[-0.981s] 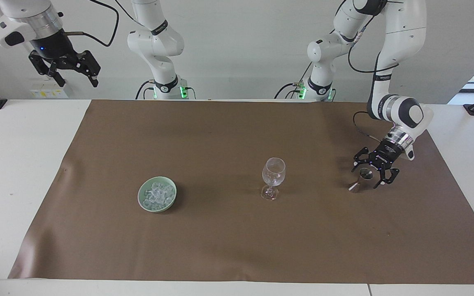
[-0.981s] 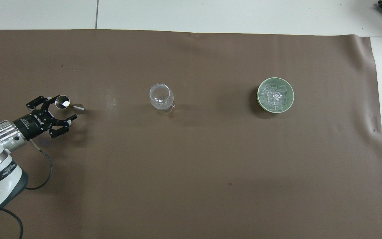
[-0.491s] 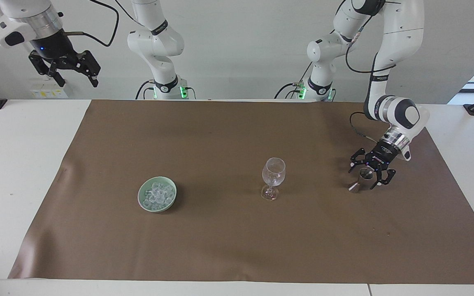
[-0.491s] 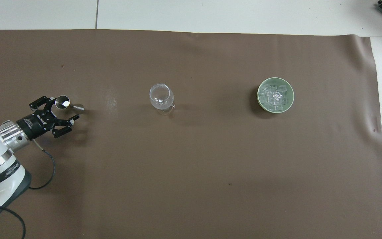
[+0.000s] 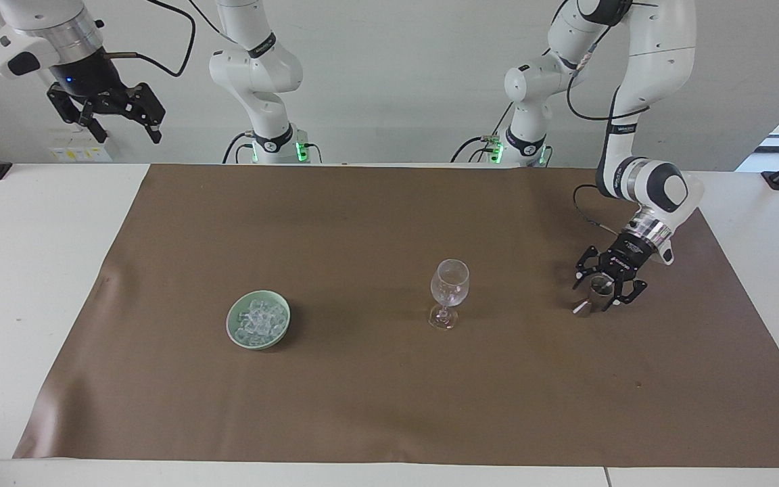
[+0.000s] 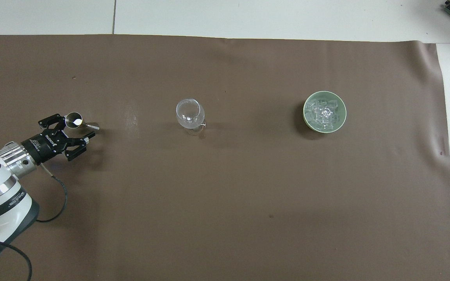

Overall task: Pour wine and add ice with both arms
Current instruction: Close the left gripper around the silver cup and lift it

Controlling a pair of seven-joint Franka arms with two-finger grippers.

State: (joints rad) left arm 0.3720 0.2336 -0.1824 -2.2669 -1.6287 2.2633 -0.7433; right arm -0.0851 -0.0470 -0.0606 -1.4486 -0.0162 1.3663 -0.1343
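Closest to the robots, the right arm waits with its end effector held high at its own end of the bench, fingers spread wide and holding nothing. Only the facing view shows it.

Farther out, on the brown mat, three things stand in a rough row across the bench. At the left arm's end is a small metal measuring cup, upright. The left arm reaches down to it, and the left end effector is low over the mat with the cup between its two fingers. The fingers stand apart, one on each side of the cup, at a narrower spread than the right one's. From where I stand I cannot tell whether they touch the metal. The facing view shows how low it sits, just above the mat. The overhead view looks straight down into the cup's mouth, where there is a bright glint.

In the middle of the row stands a clear stemmed wine glass, upright, well apart from the cup. Nothing coloured shows in it.

Toward the right arm's end sits a pale green bowl, well apart from the glass. The ice lies heaped in it, small clear pieces. The overhead view shows the separate pieces better.
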